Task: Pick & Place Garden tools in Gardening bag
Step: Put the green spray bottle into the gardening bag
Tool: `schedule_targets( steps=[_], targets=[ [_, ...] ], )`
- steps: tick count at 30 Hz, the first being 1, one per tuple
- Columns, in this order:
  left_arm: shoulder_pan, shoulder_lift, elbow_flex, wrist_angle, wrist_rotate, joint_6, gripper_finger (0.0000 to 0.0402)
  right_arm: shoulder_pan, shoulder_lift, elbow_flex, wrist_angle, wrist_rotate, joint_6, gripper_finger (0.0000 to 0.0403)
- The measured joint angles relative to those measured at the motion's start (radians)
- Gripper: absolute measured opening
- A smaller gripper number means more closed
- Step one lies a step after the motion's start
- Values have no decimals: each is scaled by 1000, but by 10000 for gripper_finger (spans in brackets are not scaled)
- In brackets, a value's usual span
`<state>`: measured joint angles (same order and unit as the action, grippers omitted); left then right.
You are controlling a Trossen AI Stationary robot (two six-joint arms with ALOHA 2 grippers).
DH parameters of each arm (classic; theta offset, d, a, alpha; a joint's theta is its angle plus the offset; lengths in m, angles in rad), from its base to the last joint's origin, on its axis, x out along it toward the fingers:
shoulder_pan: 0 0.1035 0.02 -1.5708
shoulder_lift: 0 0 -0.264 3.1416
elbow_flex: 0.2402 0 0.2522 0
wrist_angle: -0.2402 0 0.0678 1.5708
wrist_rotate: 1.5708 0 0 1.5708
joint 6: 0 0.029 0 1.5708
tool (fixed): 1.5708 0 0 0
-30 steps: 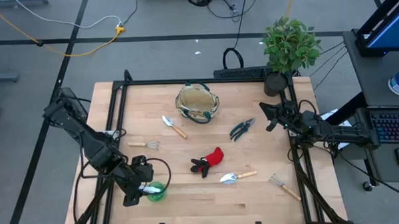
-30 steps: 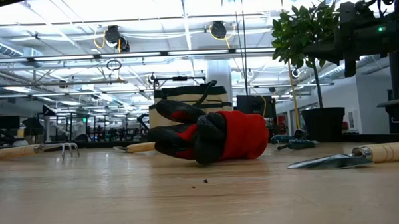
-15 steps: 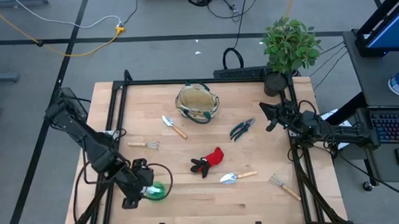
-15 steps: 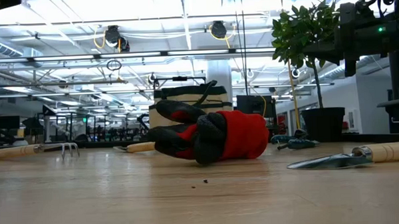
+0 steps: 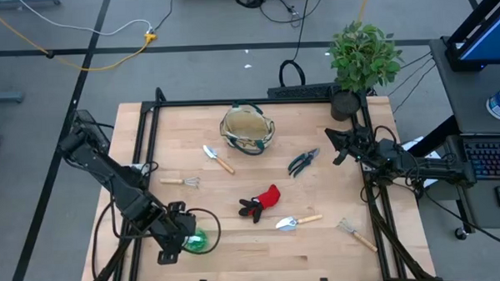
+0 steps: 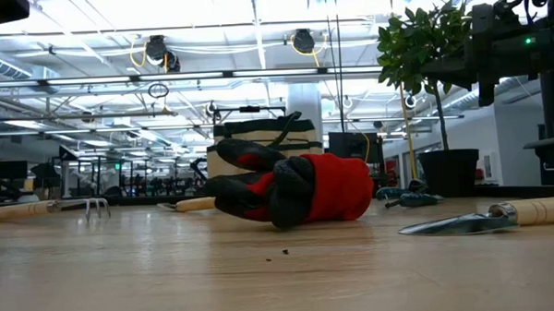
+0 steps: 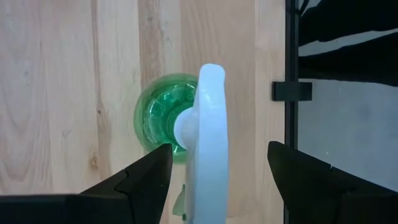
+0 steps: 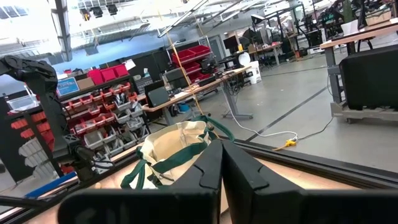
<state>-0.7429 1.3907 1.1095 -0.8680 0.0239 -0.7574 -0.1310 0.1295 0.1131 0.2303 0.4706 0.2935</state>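
Left gripper down at table's near-left corner, 2 fingers spread, flanking green-white round item, no squeeze visible. Gardening bag well beyond, toward far edge. Right gripper clenched, empty, far right.

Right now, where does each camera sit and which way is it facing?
High: overhead, straight down; both arms, left gripper over the green-and-white round item.
Low: table height, across the red-and-black glove; right gripper visible at upper right.
Left wrist: down between open fingers onto that item.
Right wrist: past the shut right gripper at the beige fabric bag.
Shared: the high view shows glove and bag too.
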Motion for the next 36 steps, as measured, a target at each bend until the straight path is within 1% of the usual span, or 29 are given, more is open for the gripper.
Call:
schedule_targets(
  steps=[4, 8, 11, 15, 19, 23, 24, 28, 31, 34, 36],
  targets=[
    [0, 0, 0, -1, -41, 45, 269, 0, 0, 0, 0, 0, 0, 4],
    [0, 0, 0, -3, -78, 51, 267, 0, 0, 0, 0, 0, 0, 4],
    [3, 0, 0, -3, -78, 49, 247, 0, 0, 0, 0, 0, 0, 4],
    [3, 0, 0, -3, -78, 53, 193, 0, 0, 0, 0, 0, 0, 4],
    [3, 0, 0, -3, -80, 53, 124, 0, 0, 0, 0, 0, 0, 4],
    [6, -3, 0, 1, -123, 47, 56, 0, 0, 0, 0, 0, 0, 4],
    [11, -3, 1, 7, -124, 44, 51, 0, 0, 0, 0, 0, 0, 4],
    [41, -1, 17, 0, -120, 20, 51, 0, 0, 0, 0, 0, 0, 4],
    [80, 0, 70, -9, -134, 50, 51, 0, 0, 0, 0, 0, 0, 4],
    [122, 0, 165, -71, -195, 133, 51, 0, 0, 0, 0, 0, 0, 4],
    [153, 0, 245, -121, -271, 212, 51, 0, 0, 0, 0, 0, 0, 4]
  ],
)
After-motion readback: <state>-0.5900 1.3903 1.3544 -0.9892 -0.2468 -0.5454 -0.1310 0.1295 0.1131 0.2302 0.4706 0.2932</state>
